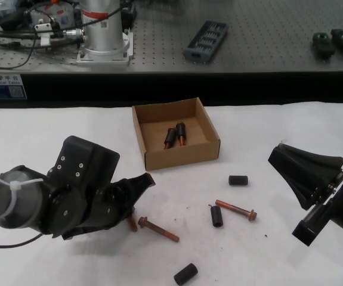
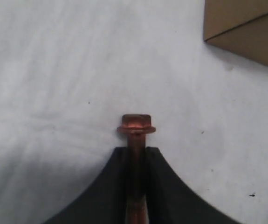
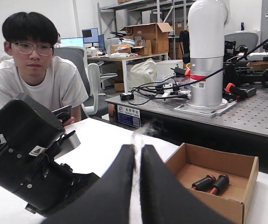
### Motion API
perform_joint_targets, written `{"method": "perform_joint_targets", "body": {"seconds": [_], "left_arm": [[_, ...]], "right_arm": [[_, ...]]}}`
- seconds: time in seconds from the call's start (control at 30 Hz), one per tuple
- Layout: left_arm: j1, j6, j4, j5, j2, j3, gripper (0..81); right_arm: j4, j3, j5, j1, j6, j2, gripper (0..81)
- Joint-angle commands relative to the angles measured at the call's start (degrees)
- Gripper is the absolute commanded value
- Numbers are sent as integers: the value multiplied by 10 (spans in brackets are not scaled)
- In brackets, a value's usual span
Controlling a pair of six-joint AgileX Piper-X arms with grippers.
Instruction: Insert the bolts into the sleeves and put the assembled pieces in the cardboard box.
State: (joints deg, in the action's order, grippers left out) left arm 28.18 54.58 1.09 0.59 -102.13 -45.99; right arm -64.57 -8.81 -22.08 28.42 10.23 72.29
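Dial centred on the cardboard box (image 1: 149,156), read from the high view.

Box: open top, on the white cloth (image 1: 52,128). We see two assembled pieces (image 1: 175,136) lying side by side on its floor, black sleeves over copper shanks.

Left gripper (image 2: 136,150): at about 7 o'clock from the box, low over the cloth. Jaws pinch a copper bolt (image 2: 136,123) by its shank, and the flanged head sticks out past the fingertips. A box corner shows near it in the left wrist view.

Right gripper (image 3: 137,148): between 3 and 4 o'clock, well apart from the box and raised off the cloth. Fingers are pressed almost together with a thin slit of light between them. Nothing is held, as far as we can tell from this angle.

Loose on the cloth:
- second bolt (image 1: 158,229) near 6 o'clock, just beside the left gripper
- third bolt (image 1: 235,210) toward 5 o'clock
- first sleeve (image 1: 237,180) at 4 o'clock
- second sleeve (image 1: 216,215) at 5 o'clock, just beside the third bolt's plain end; we cannot tell whether they touch
- third sleeve (image 1: 185,273) at 6 o'clock, farthest from the box
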Motion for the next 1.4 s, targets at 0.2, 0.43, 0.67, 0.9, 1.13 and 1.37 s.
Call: {"method": "perform_joint_targets", "body": {"seconds": [0.2, 0.43, 0.67, 0.9, 1.13, 1.37], "left_arm": [[3, -115, -18, 35, -10, 4, 6], [3, -161, -90, 129, -10, 4, 6], [0, -325, -71, 118, 24, 11, 6], [-15, -461, -95, 73, 90, 62, 6], [-25, -479, -314, 78, 174, 190, 6], [-25, -483, -681, 102, 198, 348, 6]], "right_arm": [[0, -1, 10, -4, 0, -6, 55], [0, -1, 10, -4, 0, -6, 55], [0, -1, 10, -4, 0, -6, 55], [0, -1, 10, -4, 0, -6, 55], [0, -1, 10, -4, 0, -6, 55], [4, -1, 10, -4, 0, -6, 55]]}}
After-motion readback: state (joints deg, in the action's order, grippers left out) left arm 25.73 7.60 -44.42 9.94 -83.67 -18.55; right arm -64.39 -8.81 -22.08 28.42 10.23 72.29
